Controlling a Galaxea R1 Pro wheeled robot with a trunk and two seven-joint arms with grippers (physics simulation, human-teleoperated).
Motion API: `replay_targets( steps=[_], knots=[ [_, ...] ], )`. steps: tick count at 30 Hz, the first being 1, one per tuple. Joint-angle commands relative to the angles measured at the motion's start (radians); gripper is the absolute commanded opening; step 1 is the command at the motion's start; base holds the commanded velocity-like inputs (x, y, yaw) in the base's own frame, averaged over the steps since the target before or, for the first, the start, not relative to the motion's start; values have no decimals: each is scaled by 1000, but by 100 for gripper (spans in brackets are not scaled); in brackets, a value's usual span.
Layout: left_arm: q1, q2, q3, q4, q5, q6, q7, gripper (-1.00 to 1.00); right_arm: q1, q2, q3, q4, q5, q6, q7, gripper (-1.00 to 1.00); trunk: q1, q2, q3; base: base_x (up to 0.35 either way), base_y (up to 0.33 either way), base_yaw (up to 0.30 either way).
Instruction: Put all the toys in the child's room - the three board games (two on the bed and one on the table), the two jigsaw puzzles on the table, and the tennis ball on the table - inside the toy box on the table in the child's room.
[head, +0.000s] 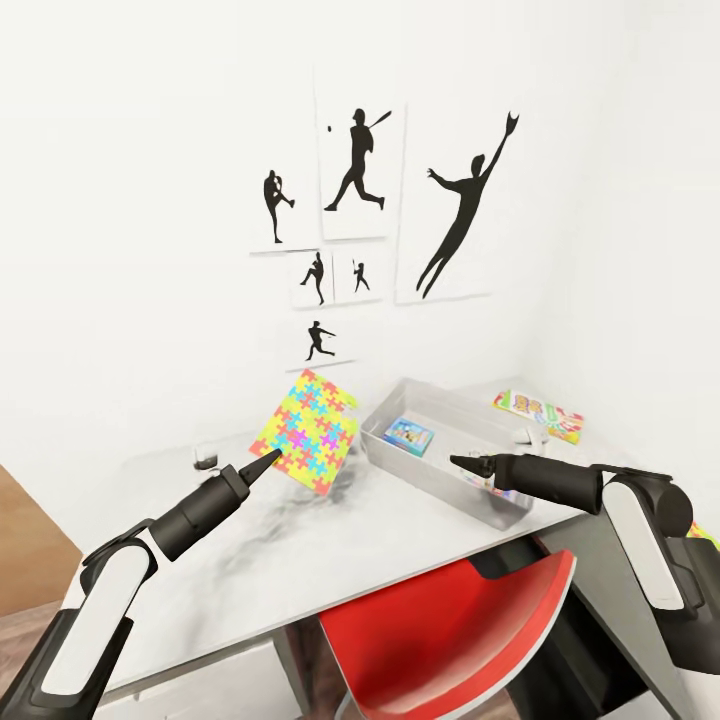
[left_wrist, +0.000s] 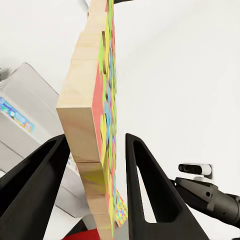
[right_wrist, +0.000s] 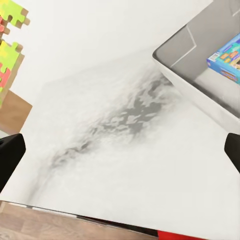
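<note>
Gripping a jigsaw puzzle (head: 308, 432) by its near edge, the left gripper (head: 268, 461) holds the thin square lifted and tilted above the table (head: 300, 560), just left of the toy box (head: 440, 500). In the left wrist view both fingers (left_wrist: 145, 190) press the puzzle's (left_wrist: 97, 125) wooden back and coloured face. The toy box sits on the light-grey top toward the far right corner, with a mostly blue board game (head: 409, 434) lying flat inside it. A second board game (head: 538, 414), white with red and green print, lies on the table beyond the box, by the right wall. The right gripper (head: 462, 463) hovers over the box's near rim; its fingers stand wide apart in the right wrist view, holding nothing. A red chair (head: 440, 640) stands at the table's near edge.
</note>
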Motion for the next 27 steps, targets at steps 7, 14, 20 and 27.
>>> replay_targets(
  steps=[7,14,20,27],
  knots=[
    [0,0,-2,0,7,2,5,-100,-1,0,-1,0,8,4,9,100,1,-2,-2,124,-49,0],
    [0,-1,-3,0,6,1,6,-100,-1,0,-2,0,8,4,9,100,1,-2,-2,134,-79,0],
    [0,-1,-3,0,6,1,6,-100,-1,0,-1,0,8,4,9,100,1,-2,-2,42,-25,0],
    [-1,-2,-5,0,5,0,8,-100,-1,1,-1,0,8,4,9,100,1,-2,-2,70,-45,0]
  ],
)
